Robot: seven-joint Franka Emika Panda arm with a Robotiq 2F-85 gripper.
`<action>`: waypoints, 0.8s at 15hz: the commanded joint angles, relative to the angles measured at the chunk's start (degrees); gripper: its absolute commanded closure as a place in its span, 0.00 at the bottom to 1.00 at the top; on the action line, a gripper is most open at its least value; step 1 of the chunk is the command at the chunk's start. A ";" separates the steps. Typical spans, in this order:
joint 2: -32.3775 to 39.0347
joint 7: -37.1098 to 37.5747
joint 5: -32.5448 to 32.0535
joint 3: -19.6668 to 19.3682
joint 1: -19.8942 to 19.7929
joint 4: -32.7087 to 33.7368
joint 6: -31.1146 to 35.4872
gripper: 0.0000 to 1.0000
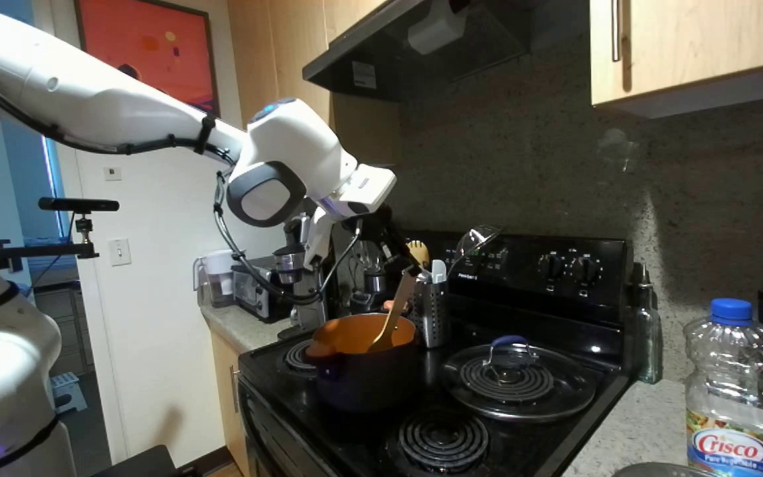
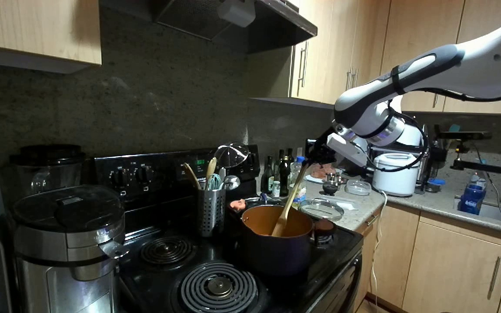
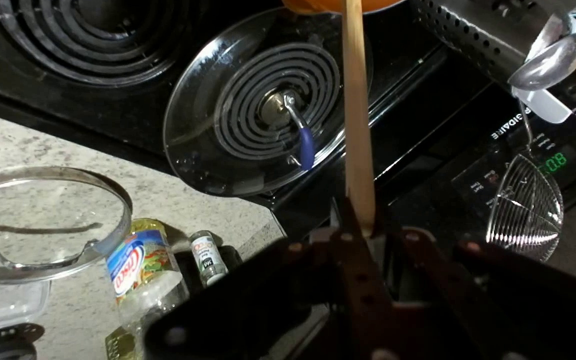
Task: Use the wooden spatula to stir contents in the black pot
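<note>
Your gripper [image 3: 365, 226], wrist-view bottom, pinches the spatula [image 3: 358, 125] by its end; ramming the pot [image 2: 276, 256] could twist it loose.

— What is behind the stove [image 1: 436, 396]?
— Behind it there is a dark speckled wall [image 1: 520, 165], and above it a black hood [image 1: 414, 69].
— And beside the stove?
— There is a grey counter [image 1: 643, 421]. Pale wooden cabinets [image 1: 699, 46] hang higher than the stove.
— Is the light good?
— Around the stove it is rather dim. Farther from it, a white wall [image 1: 169, 218] with a reddish picture [image 1: 150, 36] is brighter.
</note>
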 commanded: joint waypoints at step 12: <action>-4.12 -3.13 -3.53 3.62 3.34 -7.01 8.20 0.94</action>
